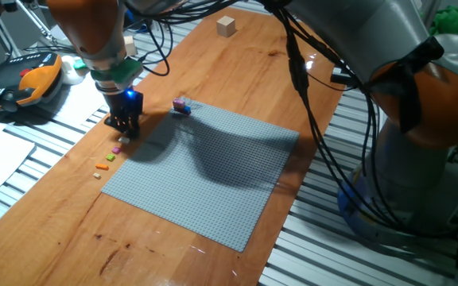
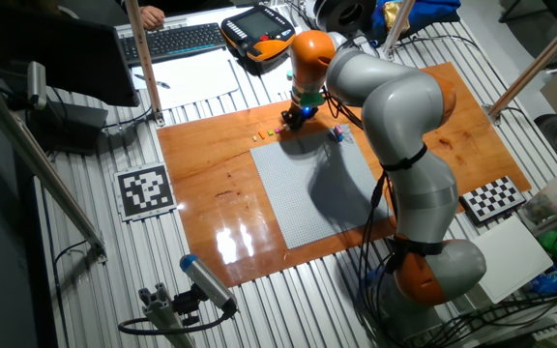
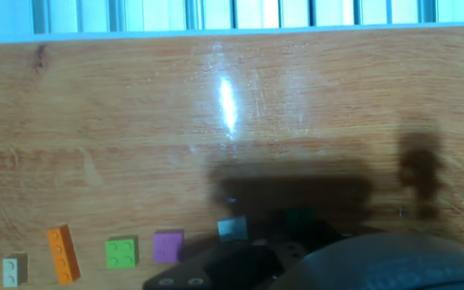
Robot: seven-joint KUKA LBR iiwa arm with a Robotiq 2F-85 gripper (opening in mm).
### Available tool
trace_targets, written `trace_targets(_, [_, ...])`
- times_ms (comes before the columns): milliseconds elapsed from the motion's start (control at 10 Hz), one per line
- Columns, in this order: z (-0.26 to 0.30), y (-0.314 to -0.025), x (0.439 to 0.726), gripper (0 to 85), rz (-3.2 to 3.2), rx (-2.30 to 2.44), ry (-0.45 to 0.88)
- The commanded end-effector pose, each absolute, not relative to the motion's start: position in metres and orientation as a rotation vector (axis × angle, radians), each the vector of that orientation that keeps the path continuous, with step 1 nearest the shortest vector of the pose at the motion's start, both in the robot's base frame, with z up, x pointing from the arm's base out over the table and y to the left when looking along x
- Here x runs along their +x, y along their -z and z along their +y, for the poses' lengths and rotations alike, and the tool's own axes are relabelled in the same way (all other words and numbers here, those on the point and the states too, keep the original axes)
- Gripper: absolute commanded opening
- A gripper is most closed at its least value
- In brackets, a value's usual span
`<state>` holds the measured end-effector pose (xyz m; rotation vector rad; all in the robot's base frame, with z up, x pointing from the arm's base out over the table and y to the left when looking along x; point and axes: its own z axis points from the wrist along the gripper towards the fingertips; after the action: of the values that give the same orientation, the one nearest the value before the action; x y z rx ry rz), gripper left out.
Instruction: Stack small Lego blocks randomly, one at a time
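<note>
**Down low at the row of loose bricks**

Now the gripper (image 1: 123,125) sits low over the wooden tabletop (image 1: 237,71), just off the middle of the grey baseplate's (image 1: 205,171) edge nearest the teach pendant (image 1: 22,83). Whether its claw is released or clenched cannot be told. Along the tabletop's edge lies a row: white brick (image 3: 14,271), orange brick (image 3: 63,254), green brick (image 3: 122,252), pink brick (image 3: 167,246), pale blue brick (image 3: 233,229) nearest the fingers. A small stack (image 1: 182,105) stands on the baseplate's far edge.

Large grey studded baseplate (image 1: 205,175) lay on a wooden tabletop (image 1: 237,71), small wooden cube (image 1: 227,26) sat near the far edge, orange teach pendant (image 1: 22,83) rested beside the board, keyboard (image 2: 174,41), printed marker tag (image 2: 144,190), checkerboard card (image 2: 496,196).
</note>
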<state>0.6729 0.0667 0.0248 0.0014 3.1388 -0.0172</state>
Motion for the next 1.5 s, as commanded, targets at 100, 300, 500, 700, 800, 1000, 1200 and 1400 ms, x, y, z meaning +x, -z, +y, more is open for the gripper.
trace_targets(100, [0.063,-0.031,0.673,0.0,3.143,-0.025,0.031])
trace_targets(300, [0.047,-0.048,0.673,0.0,3.161,-0.054,0.021])
trace_targets(500, [0.026,-0.071,0.664,0.0,3.161,-0.049,0.043])
trace_targets(700, [0.007,-0.084,0.649,0.0,3.151,-0.041,0.077])
trace_targets(800, [-0.005,-0.087,0.643,0.0,3.153,-0.046,0.07])
trace_targets(1000, [-0.029,-0.087,0.631,0.0,3.14,-0.071,0.075])
trace_targets(1200, [-0.053,-0.087,0.624,0.0,3.143,-0.097,0.065])
trace_targets(1400, [-0.059,-0.09,0.623,0.0,3.153,-0.054,0.055])
